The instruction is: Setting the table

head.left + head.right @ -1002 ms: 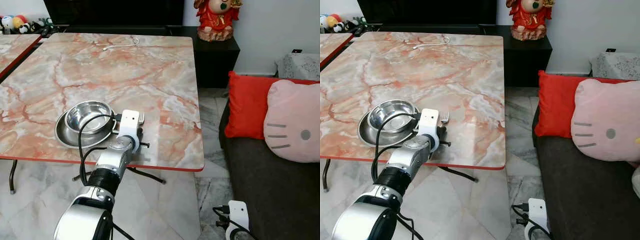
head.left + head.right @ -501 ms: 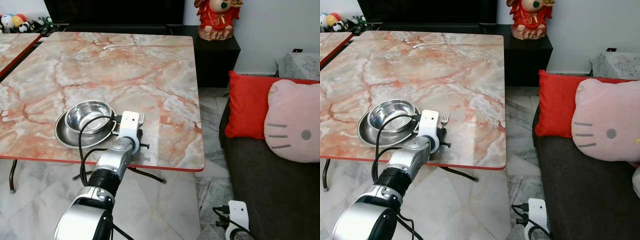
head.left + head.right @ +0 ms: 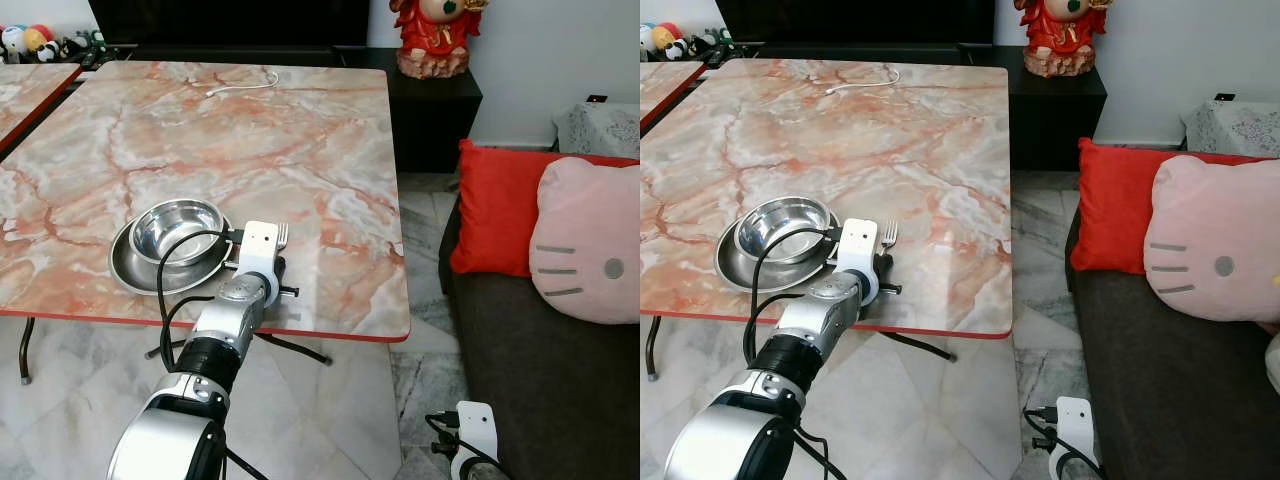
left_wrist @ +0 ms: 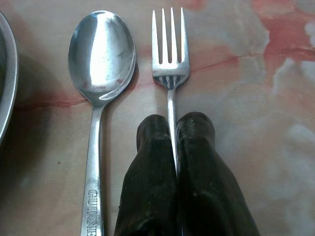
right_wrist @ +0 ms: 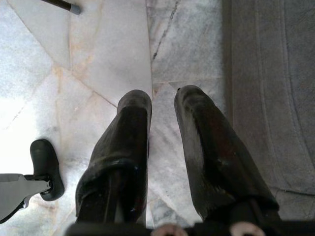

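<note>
Cutlery's down next to the dishes on the orange-veined marble table. A shiny steel fork lies flat on the top with its tines pointing away from the robot, and the left gripper has its two black fingers squeezed together around the fork's thin handle, pinching it. Just beside the fork, on the bowl side, sits a polished steel spoon with lettering stamped on its handle; the two run parallel and aren't touching. Further to that side is a round steel bowl sitting in a wider steel plate, all close to the table's near red-trimmed edge.

Right gripper hangs low by the robot's side over the pale marble floor, fingers a little apart with nothing between them, next to the dark grey sofa. On the sofa are a red cushion and a pink cat-face pillow.
</note>
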Available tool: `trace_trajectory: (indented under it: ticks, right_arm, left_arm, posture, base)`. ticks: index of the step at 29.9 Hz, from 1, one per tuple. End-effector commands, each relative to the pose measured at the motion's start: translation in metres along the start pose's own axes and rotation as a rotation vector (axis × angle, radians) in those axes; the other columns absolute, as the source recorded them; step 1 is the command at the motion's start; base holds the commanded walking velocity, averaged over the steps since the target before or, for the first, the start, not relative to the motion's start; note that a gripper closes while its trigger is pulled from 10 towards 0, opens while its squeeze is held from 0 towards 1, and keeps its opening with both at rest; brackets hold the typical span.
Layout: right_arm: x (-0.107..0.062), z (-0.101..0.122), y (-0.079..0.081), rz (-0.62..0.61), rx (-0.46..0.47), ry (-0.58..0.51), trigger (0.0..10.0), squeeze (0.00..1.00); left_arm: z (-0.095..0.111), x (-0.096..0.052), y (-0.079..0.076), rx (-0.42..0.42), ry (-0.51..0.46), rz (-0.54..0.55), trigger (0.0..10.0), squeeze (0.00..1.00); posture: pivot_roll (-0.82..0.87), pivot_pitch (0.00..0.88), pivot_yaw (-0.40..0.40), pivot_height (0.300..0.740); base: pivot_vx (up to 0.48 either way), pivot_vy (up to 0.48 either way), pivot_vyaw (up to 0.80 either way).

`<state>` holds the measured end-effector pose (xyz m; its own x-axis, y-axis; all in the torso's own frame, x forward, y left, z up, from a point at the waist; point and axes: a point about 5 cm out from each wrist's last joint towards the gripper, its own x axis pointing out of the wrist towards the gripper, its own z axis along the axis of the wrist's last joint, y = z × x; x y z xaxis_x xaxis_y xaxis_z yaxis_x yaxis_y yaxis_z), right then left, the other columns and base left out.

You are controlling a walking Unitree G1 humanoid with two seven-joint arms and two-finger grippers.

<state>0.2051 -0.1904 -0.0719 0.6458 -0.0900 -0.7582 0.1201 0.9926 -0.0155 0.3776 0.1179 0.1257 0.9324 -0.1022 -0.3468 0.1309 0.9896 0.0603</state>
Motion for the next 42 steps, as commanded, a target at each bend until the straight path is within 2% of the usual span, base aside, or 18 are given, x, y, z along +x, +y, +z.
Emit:
trace_trajectory:
  ticks: [1,3,4,5,6,10,13,14,15,37,38,39,42]
  right_arm:
    - [-0.001,-0.006,0.000,-0.003,0.006,0.022,10.0,0.00]
    - [-0.001,-0.006,0.000,-0.003,0.006,0.022,10.0,0.00]
    - [-0.001,-0.006,0.000,-0.003,0.007,0.022,10.0,0.00]
    - [-0.001,-0.006,0.000,-0.003,0.006,0.022,10.0,0.00]
    - [-0.001,-0.006,0.000,-0.003,0.007,0.022,10.0,0.00]
    - [-0.001,-0.006,0.000,-0.003,0.007,0.022,10.0,0.00]
    - [-0.001,-0.006,0.000,-0.003,0.007,0.022,10.0,0.00]
    - [-0.001,-0.006,0.001,-0.002,0.007,0.022,10.0,0.00]
    - [-0.001,-0.006,0.001,-0.002,0.008,0.022,10.0,0.00]
    - [-0.001,-0.006,0.001,-0.001,0.005,0.023,10.0,0.00]
    - [-0.001,-0.006,0.001,-0.001,0.006,0.023,10.0,0.00]
    - [-0.001,-0.006,0.001,-0.002,0.007,0.023,10.0,0.00]
    - [-0.001,-0.007,0.001,-0.003,0.010,0.024,10.0,0.00]
  left_arm:
    - [-0.009,0.000,0.002,0.012,0.034,0.010,10.0,0.47]
    - [-0.009,0.000,0.002,0.012,0.034,0.010,10.0,0.47]
    - [-0.009,0.000,0.002,0.014,0.033,0.010,10.0,0.72]
    - [-0.009,0.000,0.002,0.014,0.033,0.010,10.0,0.72]
    - [-0.008,0.000,0.002,0.015,0.032,0.010,10.0,0.91]
    - [-0.007,-0.001,0.001,0.018,0.029,0.010,10.0,0.89]
    - [-0.007,-0.001,0.001,0.022,0.027,0.009,10.0,0.84]
    - [-0.007,-0.001,0.001,0.029,0.026,0.007,10.0,0.30]
    - [-0.007,-0.001,0.000,0.032,0.026,0.007,10.0,0.00]
    - [0.021,-0.006,-0.007,0.118,-0.105,0.003,10.0,0.00]
    - [0.025,-0.007,-0.007,0.137,-0.141,0.009,10.0,0.00]
    - [0.038,-0.014,-0.005,0.186,-0.249,0.032,10.0,0.00]
    - [0.050,-0.028,0.002,0.196,-0.408,0.073,10.0,0.00]
  posture:
    - [0.01,0.119,-0.008,0.740]
    - [0.01,0.118,-0.008,0.740]
    - [0.01,0.118,-0.008,0.740]
    - [0.01,0.118,-0.008,0.740]
    - [0.01,0.118,-0.007,0.740]
    - [0.01,0.117,-0.007,0.740]
    - [0.01,0.117,-0.007,0.740]
    - [0.01,0.117,-0.006,0.740]
    - [0.01,0.117,-0.006,0.740]
    - [0.01,0.113,-0.008,0.740]
    - [0.01,0.113,-0.008,0.740]
    - [0.01,0.113,-0.007,0.740]
    - [0.01,0.111,-0.002,0.740]
  base:
    - [0.000,0.000,0.00]
    - [0.000,0.000,0.00]
    - [0.000,0.000,0.00]
    - [0.000,0.000,0.00]
    - [0.000,0.000,0.00]
    - [0.000,0.000,0.00]
    - [0.000,0.000,0.00]
    - [0.000,0.000,0.00]
    - [0.000,0.000,0.00]
    - [0.000,0.000,0.00]
    - [0.000,0.000,0.00]
    - [0.000,0.000,0.00]
    - [0.000,0.000,0.00]
